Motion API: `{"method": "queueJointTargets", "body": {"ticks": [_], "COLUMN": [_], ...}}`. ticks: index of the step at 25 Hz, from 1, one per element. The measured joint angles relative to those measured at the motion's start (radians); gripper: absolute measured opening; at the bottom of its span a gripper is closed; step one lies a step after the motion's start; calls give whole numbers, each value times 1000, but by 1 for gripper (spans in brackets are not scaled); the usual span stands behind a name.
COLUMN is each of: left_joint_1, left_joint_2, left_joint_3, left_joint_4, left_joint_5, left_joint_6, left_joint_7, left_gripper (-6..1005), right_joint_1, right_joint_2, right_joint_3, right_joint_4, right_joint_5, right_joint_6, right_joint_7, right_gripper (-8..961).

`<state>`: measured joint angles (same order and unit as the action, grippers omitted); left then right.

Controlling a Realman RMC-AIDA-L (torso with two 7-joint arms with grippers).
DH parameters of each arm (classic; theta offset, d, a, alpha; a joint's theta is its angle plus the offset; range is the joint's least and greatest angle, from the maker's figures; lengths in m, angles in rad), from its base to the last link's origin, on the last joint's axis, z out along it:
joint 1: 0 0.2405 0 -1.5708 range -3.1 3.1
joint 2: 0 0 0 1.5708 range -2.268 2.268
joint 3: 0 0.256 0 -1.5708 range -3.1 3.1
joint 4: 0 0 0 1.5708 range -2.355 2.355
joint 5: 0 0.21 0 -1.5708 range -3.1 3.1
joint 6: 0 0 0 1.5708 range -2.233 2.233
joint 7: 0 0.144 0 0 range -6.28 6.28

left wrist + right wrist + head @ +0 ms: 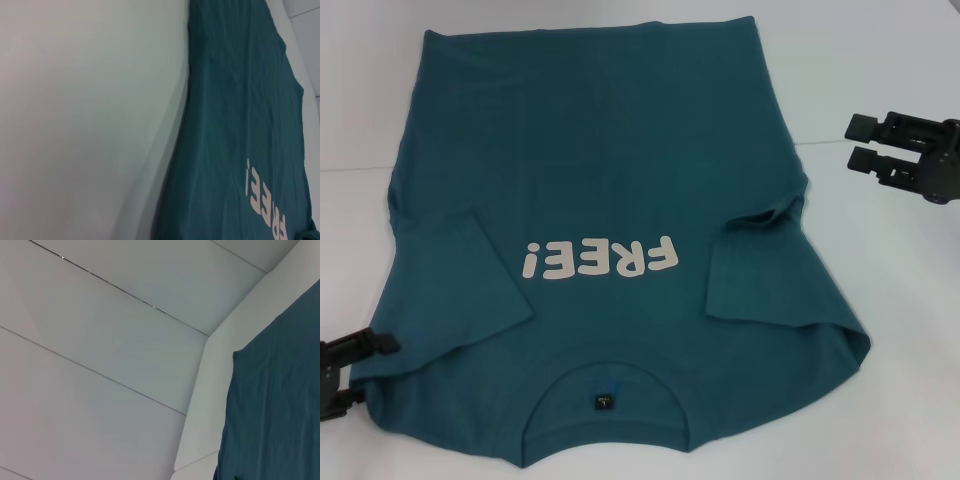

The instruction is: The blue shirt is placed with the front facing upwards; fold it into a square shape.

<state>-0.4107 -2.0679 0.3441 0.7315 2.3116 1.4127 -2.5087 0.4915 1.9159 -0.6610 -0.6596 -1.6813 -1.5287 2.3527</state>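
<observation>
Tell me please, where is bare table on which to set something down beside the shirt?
Bare table lies left of the blue shirt, above the left gripper. Another patch lies right of it, below the right gripper. The middle is crowded: the shirt covers it.

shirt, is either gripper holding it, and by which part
Nothing is held. The left gripper sits open beside the shirt's near left edge; the right gripper hangs open off its right side.

head: overhead, forward-down | wrists: close, oblique | shared: blue shirt (610, 200)
</observation>
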Motion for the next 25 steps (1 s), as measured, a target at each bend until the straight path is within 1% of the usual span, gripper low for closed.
{"method": "queueJointTargets", "body": {"ticks": [12,18,25], "left_joint_1": [5,5,-1], "left_joint_2": [5,6,6], "left_joint_3": [-11,-3,0], "left_joint_4": [2,-4,-9], "left_joint_5": [14,22,23], "left_joint_6": [-8,-35,-34], "left_joint_7": [-25,-27,-29], "left_gripper": [874,835,789], "right_joint_1": [-2,-2,-2], "right_joint_2": [2,2,0], "right_joint_3": [14,14,14], "right_joint_4": [0,0,0], "right_joint_5": [-5,-5,-3], "right_joint_6": [-3,-2,-3], "right_joint_7": [-1,-1,-1], "right_gripper": [676,677,677]}}
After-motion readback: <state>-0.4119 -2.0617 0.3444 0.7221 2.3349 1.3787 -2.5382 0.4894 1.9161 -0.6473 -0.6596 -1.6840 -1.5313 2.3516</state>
